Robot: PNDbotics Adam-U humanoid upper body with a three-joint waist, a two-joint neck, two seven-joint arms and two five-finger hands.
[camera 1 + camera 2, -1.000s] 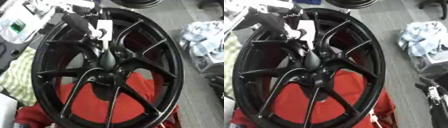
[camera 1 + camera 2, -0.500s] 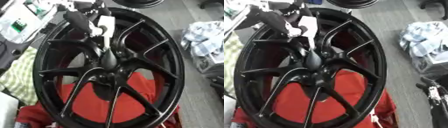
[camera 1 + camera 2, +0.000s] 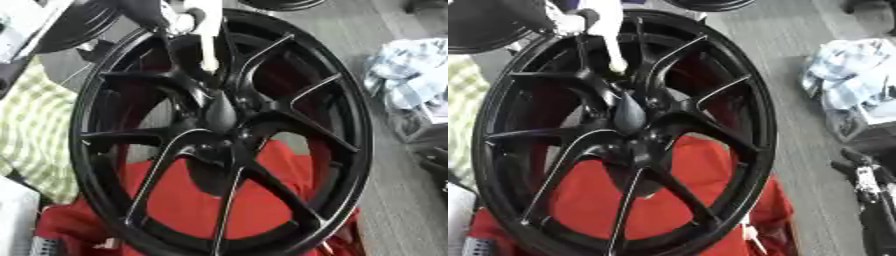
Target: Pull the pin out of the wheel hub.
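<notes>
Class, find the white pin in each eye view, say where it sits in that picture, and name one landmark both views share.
Left eye view: the pin is at top centre, running down toward the hub.
Right eye view: the pin is at upper left, its lower tip above the hub.
Shared landmark: the pointed black hub cap, just below the pin's tip in both.

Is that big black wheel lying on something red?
Yes, the large black spoked alloy wheel lies over a red cloth, which shows between its lower spokes.
</notes>
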